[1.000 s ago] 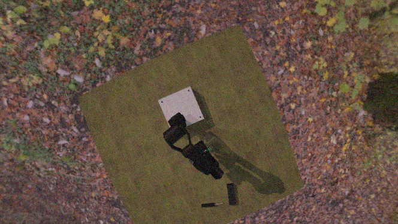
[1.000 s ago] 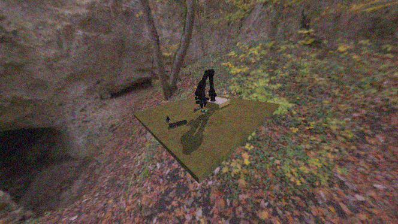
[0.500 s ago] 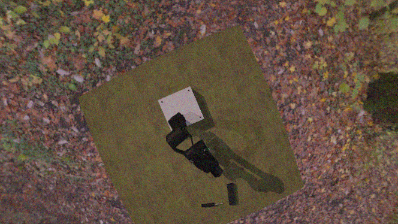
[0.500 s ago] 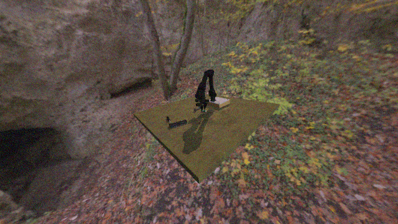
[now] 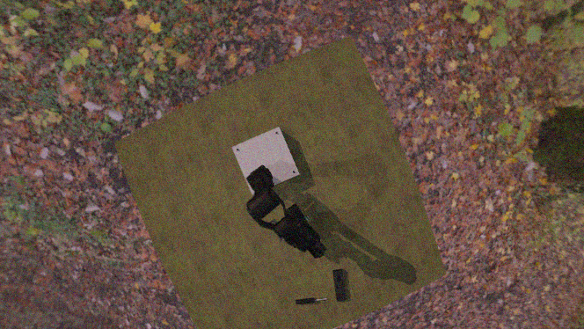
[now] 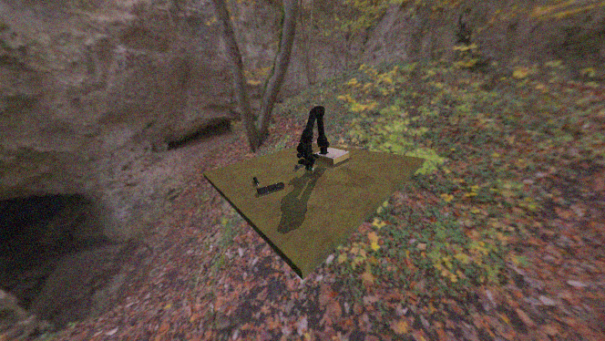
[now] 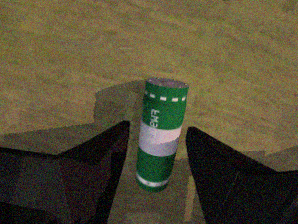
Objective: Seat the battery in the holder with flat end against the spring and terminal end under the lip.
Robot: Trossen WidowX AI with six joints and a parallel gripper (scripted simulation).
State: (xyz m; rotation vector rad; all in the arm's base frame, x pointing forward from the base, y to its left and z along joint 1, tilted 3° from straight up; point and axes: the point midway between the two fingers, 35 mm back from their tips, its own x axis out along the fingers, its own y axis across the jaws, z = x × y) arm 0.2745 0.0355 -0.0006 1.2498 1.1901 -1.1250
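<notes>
The battery [image 7: 162, 132], green with white bands, appears to stand on end on the olive board, its grey flat end facing up in the wrist view. My gripper [image 7: 158, 131] [image 6: 310, 168] is partly open with one black finger on each side of the battery. A narrow gap shows between the battery and each fingertip. In the top view the arm hides most of the battery and the fingers. The holder [image 5: 341, 285] [image 6: 271, 189] is a long dark block, away from the gripper. Its spring and lip are too small to make out.
A screwdriver [image 5: 311, 301] with a dark handle and pale shaft lies beside the holder; it also shows in the exterior view [image 6: 256, 181]. The arm's base stands on a pale square block [image 5: 266, 151] [image 6: 334, 155]. The board [image 5: 339, 88] [image 6: 364, 182] has open edges over leaves.
</notes>
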